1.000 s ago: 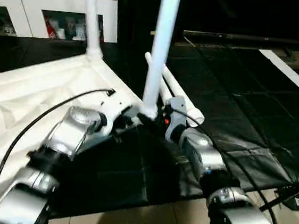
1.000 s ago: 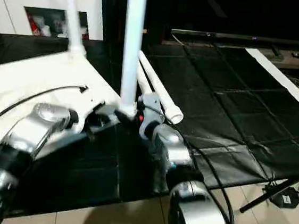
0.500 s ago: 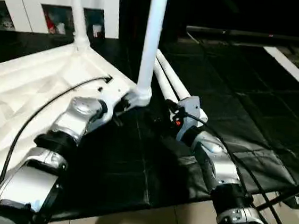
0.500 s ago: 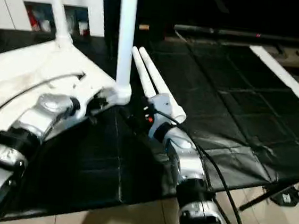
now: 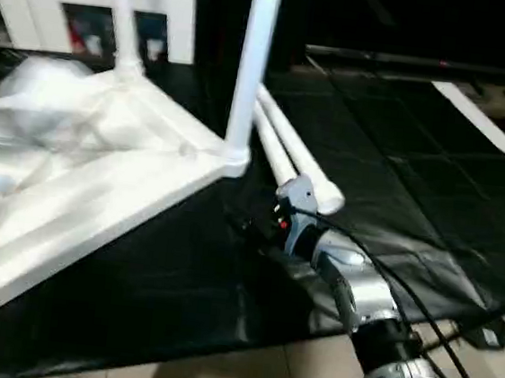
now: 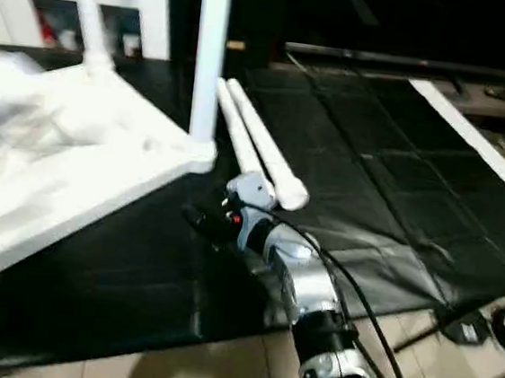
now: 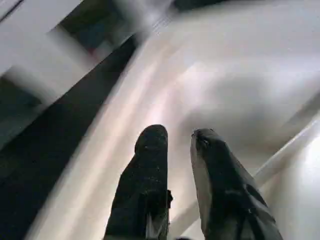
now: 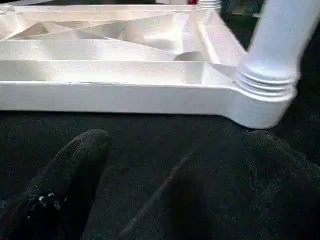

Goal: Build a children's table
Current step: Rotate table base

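R gripper (image 5: 246, 229) spread wide, L gripper (image 7: 177, 137) fingers slightly apart (both empty); near leg (image 5: 251, 72) may topple if under-seated.

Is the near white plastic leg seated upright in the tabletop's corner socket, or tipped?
Upright and seated: the near white plastic leg rises straight from the rounded corner socket of the upturned white tabletop, ribbed collar flush.

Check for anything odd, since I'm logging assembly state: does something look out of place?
Nothing damaged. The table top lies underside up with two legs standing in corner sockets; two loose legs lie together on the black mat.
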